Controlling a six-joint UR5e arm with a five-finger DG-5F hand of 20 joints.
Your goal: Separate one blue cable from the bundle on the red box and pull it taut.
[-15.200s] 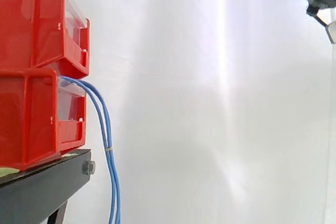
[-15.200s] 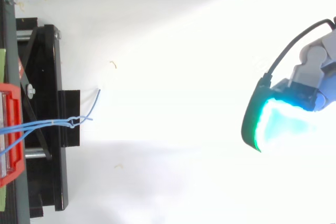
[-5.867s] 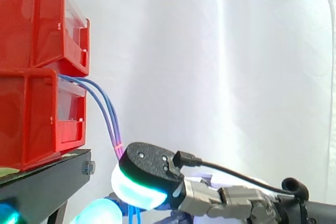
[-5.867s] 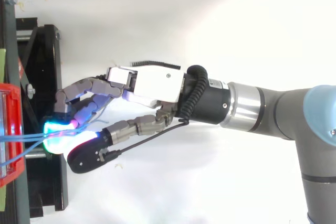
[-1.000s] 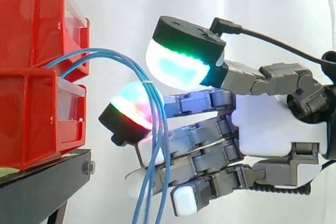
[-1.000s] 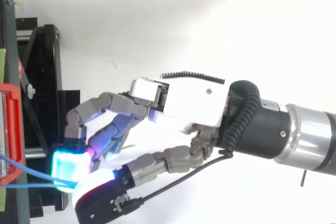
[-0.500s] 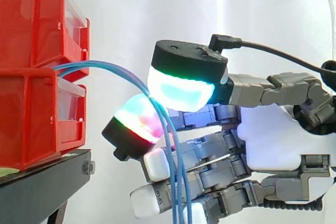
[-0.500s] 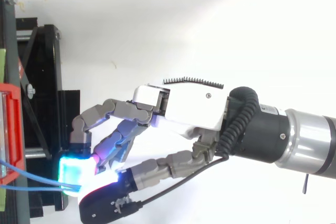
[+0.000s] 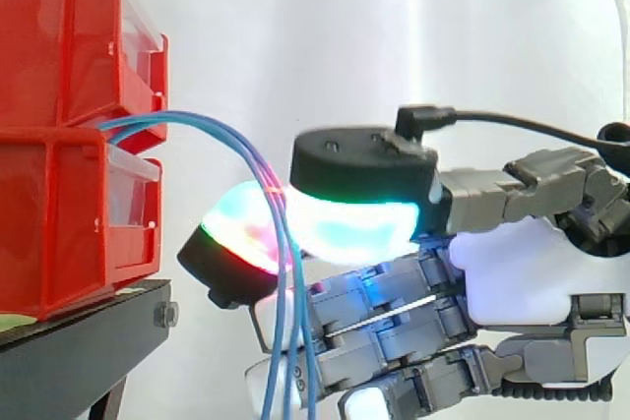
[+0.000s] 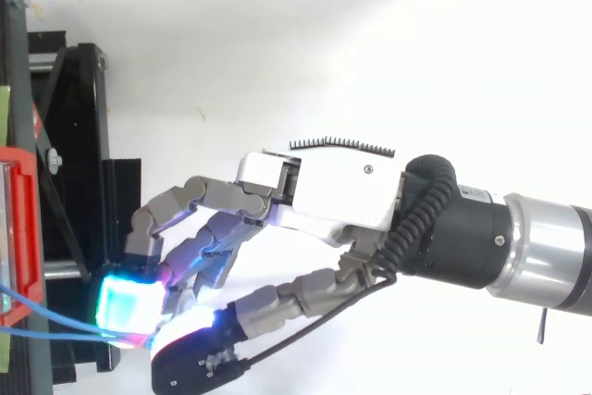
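My fingers (image 9: 384, 336) are curled. The big black-backed thumb pad (image 9: 359, 213), glowing cyan-white, presses toward one fingertip pad (image 9: 239, 238) glowing green, red & cyan, w/ the thin blue cables (image 9: 192, 118) pinched between the two.

The pinch sits right of the two stacked red plastic bins w/ clear fronts (image 9: 59, 46). It's apart from them, approx. level w/ the lower bin's upper half, and above the black metal bench (image 9: 79, 356) that carries the bins.

The cables come out at the gap between upper & lower bin and rise a little. They bow over to the right in a curve, not a straight line, then drop into the pinch. Below it several strands hang down in front of my other fingers, which are bent inward w/ white pads pointing left. The strands cross those fingers, but I can't tell if they touch. I also can't tell how many strands are actually in the pinch vs. just passing beside it.

Top view: the white palm (image 10: 342, 193) lies right of the bench and the fingers reach left, w/ the glowing pad over the bench's right-hand part. Two blue strands run in from the left edge by the red bin & converge at that pad. White curtain (image 9: 472, 56) behind all.
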